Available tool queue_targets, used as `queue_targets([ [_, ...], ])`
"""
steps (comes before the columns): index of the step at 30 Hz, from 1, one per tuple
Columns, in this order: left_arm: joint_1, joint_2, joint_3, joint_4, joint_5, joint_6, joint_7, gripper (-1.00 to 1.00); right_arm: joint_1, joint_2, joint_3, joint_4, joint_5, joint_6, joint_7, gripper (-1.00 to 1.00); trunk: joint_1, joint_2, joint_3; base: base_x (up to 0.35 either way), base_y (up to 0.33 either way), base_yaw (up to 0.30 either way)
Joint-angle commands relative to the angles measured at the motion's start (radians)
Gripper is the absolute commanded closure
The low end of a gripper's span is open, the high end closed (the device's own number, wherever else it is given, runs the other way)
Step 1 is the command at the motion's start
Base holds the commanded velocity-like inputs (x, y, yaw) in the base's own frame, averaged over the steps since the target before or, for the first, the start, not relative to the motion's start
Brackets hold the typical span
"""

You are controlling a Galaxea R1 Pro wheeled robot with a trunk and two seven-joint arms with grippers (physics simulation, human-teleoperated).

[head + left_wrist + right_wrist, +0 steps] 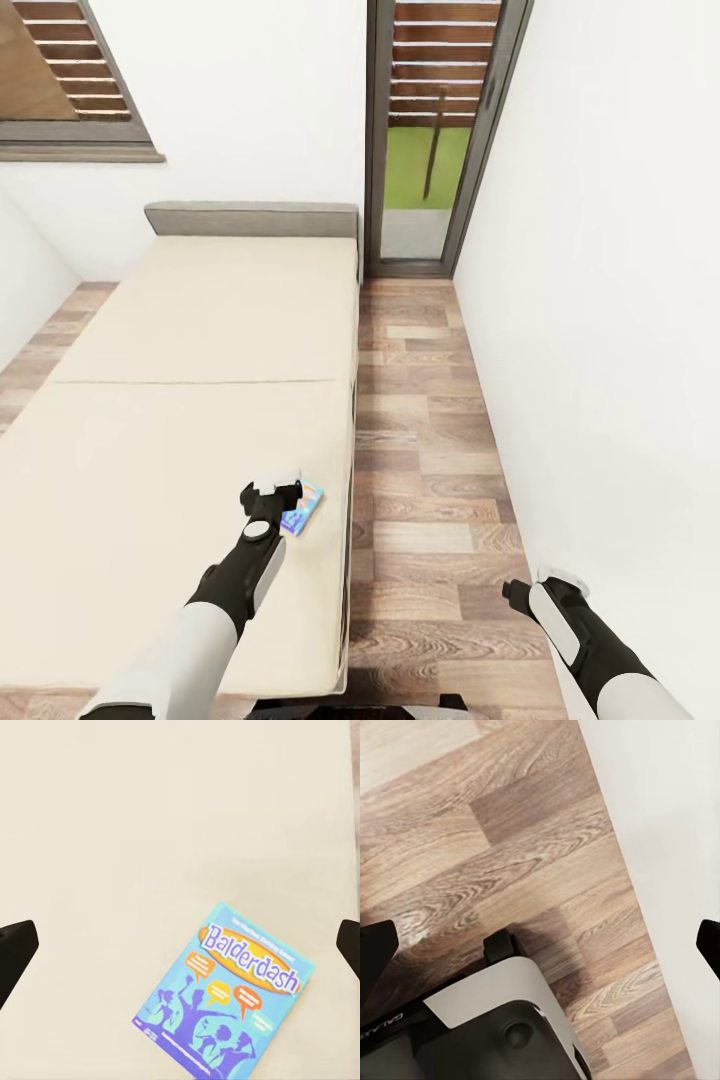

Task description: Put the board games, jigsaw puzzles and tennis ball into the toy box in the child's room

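from the head we see our left pincer (272,490) over the blue board game (302,508) on the bed (180,400); its wrist view reads "balderdash", fingers spread. right pincer (540,580) also spread above the wood floor (510,855).

A wood-plank floor (420,470) in mixed brown and grey tones fills the strip between the room's furniture and a plain white wall (610,330) on the right side of the head view. At the far end of that strip stands a tall glass door (430,130) in a dark grey frame; through it show brown horizontal slats, a patch of green grass and a thin dark post. High in the far left corner is a window (65,75) with the same brown slats and a grey sill. Another white wall (250,110) spans between window and door.
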Motion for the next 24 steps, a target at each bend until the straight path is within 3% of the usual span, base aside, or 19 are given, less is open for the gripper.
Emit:
queue_targets([
  [1,-0.001,-0.001,0.005,0.001,-0.01,-0.003,0.0,-1.0,0.0,-0.001,0.004,-0.002,-0.009,0.003,-0.008,-1.0,0.0,-0.002,-0.003,0.0,0.0,0.0],
  [24,-0.001,-0.001,0.004,0.001,-0.01,-0.013,-0.004,-1.0,0.0,-0.001,0.004,-0.002,-0.009,0.002,-0.008,-1.0,0.0,-0.002,-0.041,0.0,0.0,0.0],
])
